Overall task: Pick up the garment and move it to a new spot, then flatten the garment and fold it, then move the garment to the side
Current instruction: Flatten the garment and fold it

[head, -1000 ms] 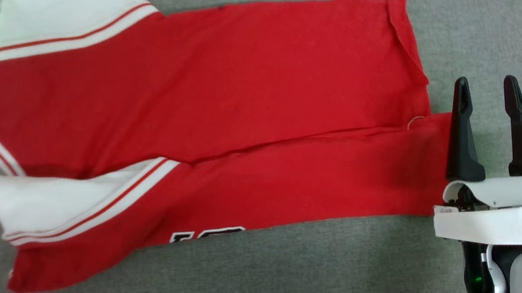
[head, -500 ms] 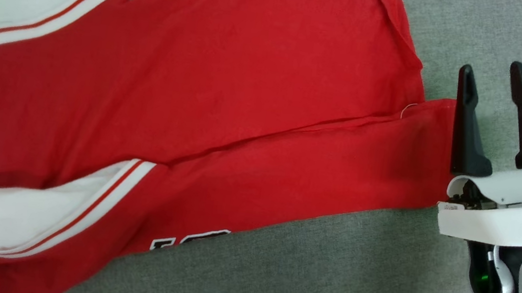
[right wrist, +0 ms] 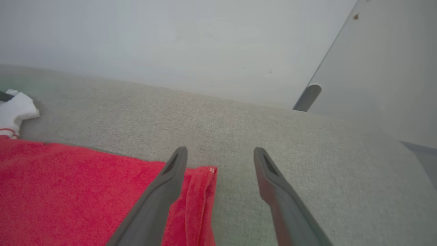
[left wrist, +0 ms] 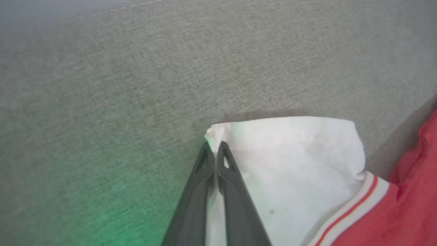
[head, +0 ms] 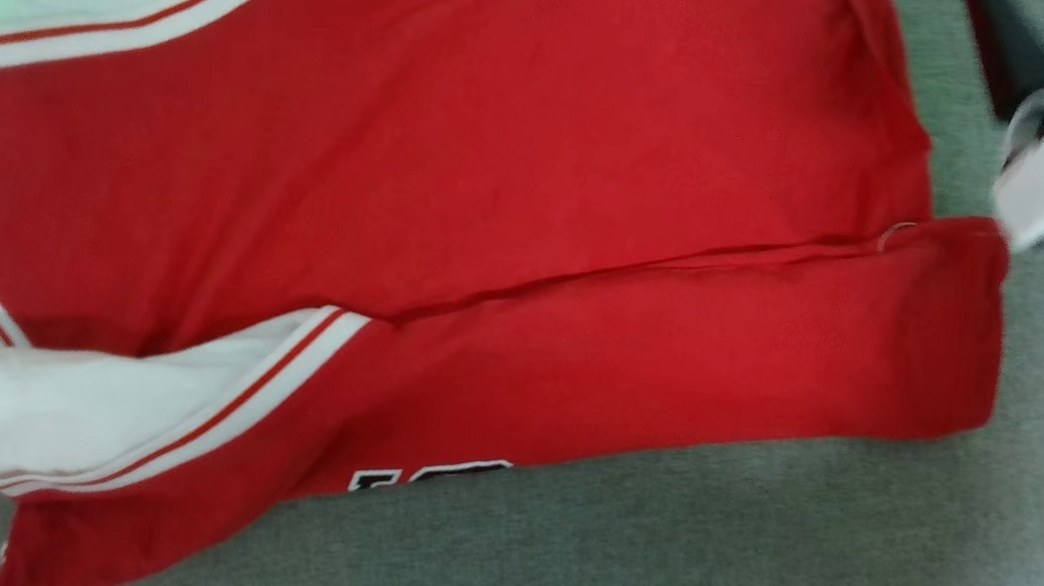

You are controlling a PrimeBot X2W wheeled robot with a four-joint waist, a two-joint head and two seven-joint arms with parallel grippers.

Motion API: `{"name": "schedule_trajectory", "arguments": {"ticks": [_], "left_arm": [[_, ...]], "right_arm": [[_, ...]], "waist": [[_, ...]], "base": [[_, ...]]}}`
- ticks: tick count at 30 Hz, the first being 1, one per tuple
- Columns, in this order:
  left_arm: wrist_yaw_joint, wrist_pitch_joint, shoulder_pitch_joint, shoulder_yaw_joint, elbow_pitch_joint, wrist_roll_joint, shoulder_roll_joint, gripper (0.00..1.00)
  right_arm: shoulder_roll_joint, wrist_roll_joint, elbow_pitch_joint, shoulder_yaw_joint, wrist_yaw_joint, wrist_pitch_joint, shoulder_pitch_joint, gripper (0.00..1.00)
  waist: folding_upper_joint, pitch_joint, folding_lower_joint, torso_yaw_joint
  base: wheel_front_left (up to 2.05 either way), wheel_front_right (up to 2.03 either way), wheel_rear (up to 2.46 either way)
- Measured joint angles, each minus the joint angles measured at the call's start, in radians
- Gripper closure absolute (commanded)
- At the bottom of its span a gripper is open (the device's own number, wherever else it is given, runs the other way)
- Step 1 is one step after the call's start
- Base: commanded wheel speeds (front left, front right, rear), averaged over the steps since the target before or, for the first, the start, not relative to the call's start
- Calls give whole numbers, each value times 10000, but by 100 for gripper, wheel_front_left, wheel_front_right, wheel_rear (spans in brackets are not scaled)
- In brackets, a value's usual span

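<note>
One left end effector tight on garment sleeve edge; right end effector agape at hem

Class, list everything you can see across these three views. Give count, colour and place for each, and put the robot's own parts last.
garment: one, red with white striped-trim sleeves and black lettering, lying on the grey fabric surface.
grey fabric surface: one, grey, under the garment.
wall: one, pale grey, behind the surface.
left gripper: one, dark fingers, shut on the garment's white sleeve corner.
right gripper: one, dark fingers, open at the garment's red corner.
</note>
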Motion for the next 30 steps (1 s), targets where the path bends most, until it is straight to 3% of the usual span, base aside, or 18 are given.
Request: {"name": "schedule_trajectory", "arguments": {"ticks": [8,15,16,17,19,30], "left_arm": [[-4,-318,-305,-267,-221,-341,-341,100],[-27,-575,-508,-548,-387,-627,-499,100],[-27,-627,-525,-583,-416,-671,-516,100],[-27,-694,-547,-621,-449,-725,-537,100],[-27,-825,-552,-690,-533,-842,-558,100],[-25,-2173,-149,-1221,-1308,-1262,-667,100]], "right_arm": [[-453,1354,2472,527,-2,4477,-2452,0],[-775,1701,3405,882,-6,6109,-3196,0],[-832,1743,3409,970,-6,6180,-3247,17],[-886,1768,3388,1001,-6,6125,-3248,54],[-911,1745,3421,940,-6,5726,-3249,100],[-1649,1745,3457,1613,-6,3990,-2783,100]], "waist": [[0,267,0,557],[-1,498,0,944],[0,523,0,996],[0,546,0,1046],[0,578,0,1141],[0,58,0,1595]], "base": [[0,0,0],[0,0,0],[0,0,0],[0,0,0],[0,0,0],[0,0,0]]}}
